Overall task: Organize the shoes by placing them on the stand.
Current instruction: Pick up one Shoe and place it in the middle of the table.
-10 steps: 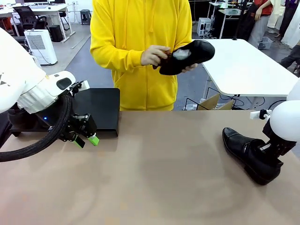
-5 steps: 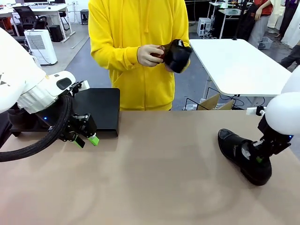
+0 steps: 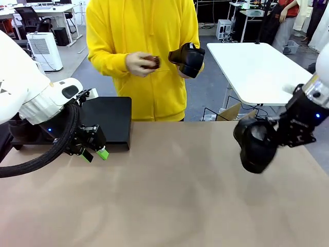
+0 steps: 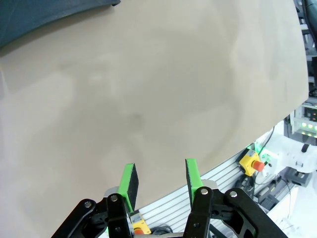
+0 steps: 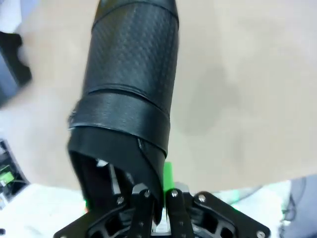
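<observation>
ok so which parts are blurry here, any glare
Front view: the person's hand is motion-smeared, the shoe at right slightly soft. Right wrist view: that shoe is fairly sharp, the background blurred. Left wrist view: sharp, table evenly lit, no glare.

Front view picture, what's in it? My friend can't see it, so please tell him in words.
The robot's right hand holds a black shoe above the tan table. Its left hand hangs open beside the black stand, and a person in yellow holds another shoe.
</observation>
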`<act>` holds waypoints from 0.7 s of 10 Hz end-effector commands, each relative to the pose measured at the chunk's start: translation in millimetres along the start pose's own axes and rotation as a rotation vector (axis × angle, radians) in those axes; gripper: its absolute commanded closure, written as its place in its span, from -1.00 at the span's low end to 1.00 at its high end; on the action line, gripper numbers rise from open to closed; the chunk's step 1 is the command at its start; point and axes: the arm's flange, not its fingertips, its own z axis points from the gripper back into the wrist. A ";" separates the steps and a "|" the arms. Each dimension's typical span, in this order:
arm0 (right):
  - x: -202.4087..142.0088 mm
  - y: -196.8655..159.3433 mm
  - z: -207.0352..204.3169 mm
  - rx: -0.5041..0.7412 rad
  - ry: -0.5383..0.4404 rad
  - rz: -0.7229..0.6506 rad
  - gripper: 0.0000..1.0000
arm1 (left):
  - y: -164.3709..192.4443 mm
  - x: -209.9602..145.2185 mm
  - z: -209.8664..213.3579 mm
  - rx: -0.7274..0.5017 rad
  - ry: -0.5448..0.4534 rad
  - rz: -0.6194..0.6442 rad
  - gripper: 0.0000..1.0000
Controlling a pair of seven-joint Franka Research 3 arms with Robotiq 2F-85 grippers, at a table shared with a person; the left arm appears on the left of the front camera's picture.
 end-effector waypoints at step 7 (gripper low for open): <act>-132.5 197.1 -145.1 -0.124 -0.354 0.254 1.00 | 1.0 -0.5 0.6 -0.006 0.005 -0.011 -0.06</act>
